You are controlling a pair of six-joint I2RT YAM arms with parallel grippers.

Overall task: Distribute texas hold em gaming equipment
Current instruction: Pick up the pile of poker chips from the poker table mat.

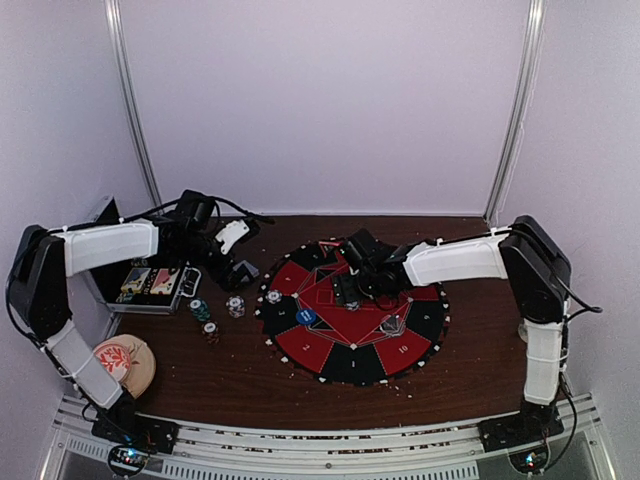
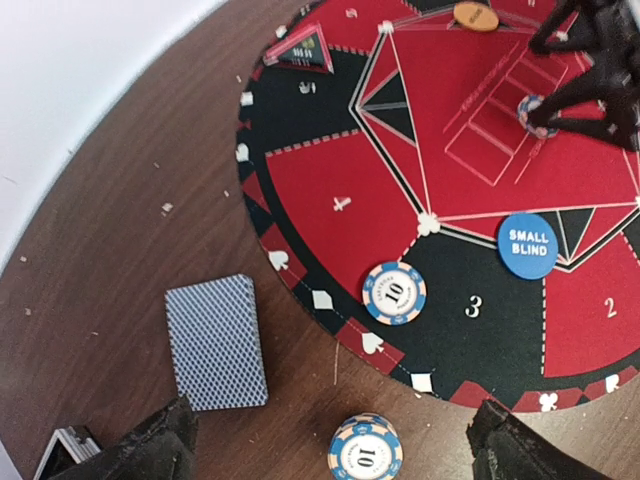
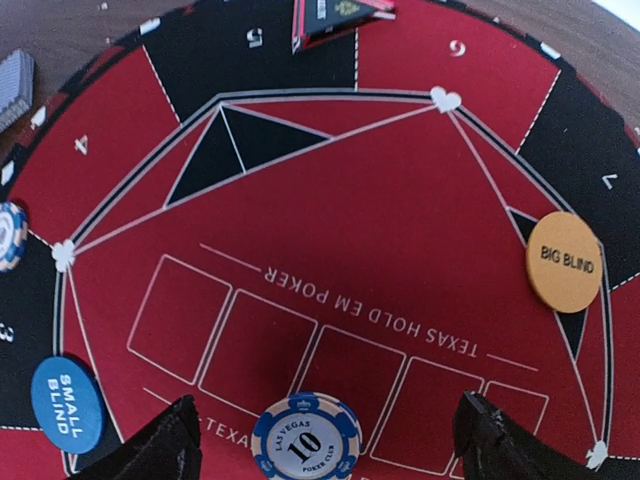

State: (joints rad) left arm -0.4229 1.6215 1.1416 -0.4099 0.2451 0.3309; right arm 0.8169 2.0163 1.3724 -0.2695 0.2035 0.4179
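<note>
My left gripper (image 1: pixel 240 272) is open and empty above the table, left of the round mat (image 1: pixel 420 325). In the left wrist view its fingers (image 2: pixel 150 450) straddle a blue-and-white "10" chip stack (image 2: pixel 365 448), with the blue-backed card deck (image 2: pixel 217 342) lying flat to the left. One "10" chip (image 2: pixel 394 293) lies on the mat by seat 3, near the blue SMALL BLIND disc (image 2: pixel 527 246). My right gripper (image 1: pixel 350 292) is open over the mat's centre. A "10" chip (image 3: pixel 305 437) lies on the mat between its spread fingers, untouched. The orange BIG BLIND disc (image 3: pixel 564 261) lies to the right.
A metal case (image 1: pixel 150 283) stands at the left. Teal (image 1: pixel 200 310) and reddish (image 1: pixel 211 332) chip stacks sit beside it. A clear disc (image 1: pixel 390 323) lies on the mat. A small red-black stand (image 3: pixel 340 12) sits at the mat's far edge. A cap (image 1: pixel 125 362) lies front left.
</note>
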